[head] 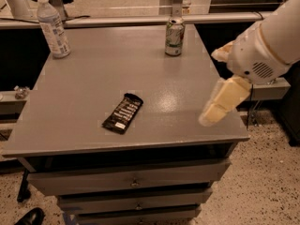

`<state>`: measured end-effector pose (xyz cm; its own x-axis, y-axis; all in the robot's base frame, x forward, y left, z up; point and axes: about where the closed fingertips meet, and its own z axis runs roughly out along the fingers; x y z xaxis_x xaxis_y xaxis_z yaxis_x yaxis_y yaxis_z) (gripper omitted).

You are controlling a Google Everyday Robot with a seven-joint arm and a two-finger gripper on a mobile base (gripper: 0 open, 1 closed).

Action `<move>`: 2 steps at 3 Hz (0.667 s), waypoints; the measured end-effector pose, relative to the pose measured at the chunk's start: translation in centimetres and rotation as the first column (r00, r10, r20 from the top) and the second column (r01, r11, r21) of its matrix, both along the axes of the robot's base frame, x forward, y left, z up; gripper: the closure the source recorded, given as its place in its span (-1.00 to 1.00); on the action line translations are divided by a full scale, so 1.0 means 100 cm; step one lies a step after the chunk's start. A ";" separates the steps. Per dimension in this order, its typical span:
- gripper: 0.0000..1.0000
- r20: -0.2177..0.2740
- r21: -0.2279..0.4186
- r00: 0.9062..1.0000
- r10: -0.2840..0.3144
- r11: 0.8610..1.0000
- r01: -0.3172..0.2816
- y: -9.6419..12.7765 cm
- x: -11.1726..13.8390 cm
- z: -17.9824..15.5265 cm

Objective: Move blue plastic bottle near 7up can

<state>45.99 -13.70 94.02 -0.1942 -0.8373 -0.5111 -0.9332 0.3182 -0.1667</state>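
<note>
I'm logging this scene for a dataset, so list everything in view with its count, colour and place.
blue plastic bottle: one, clear bluish with a white cap, upright at the table's far left corner
7up can: one, silver-white and green, upright near the far edge, right of middle
snack wrapper: one, black, flat towards the table's front, left of middle
table: one, grey, centre of view
drawers: three fronts visible, grey, under the tabletop
shoe: one, black, looks like a shoe, on the floor at bottom left
robot arm: one, white, entering from the right
end effector: one, cream, over the table's right front edge, apart from bottle and can
</note>
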 end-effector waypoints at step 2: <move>-1.00 0.087 0.401 0.994 0.060 0.912 -0.090 0.117 0.050 -0.017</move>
<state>51.03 -2.00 92.28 -0.0898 -0.5668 -0.8189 -0.9474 0.3024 -0.1054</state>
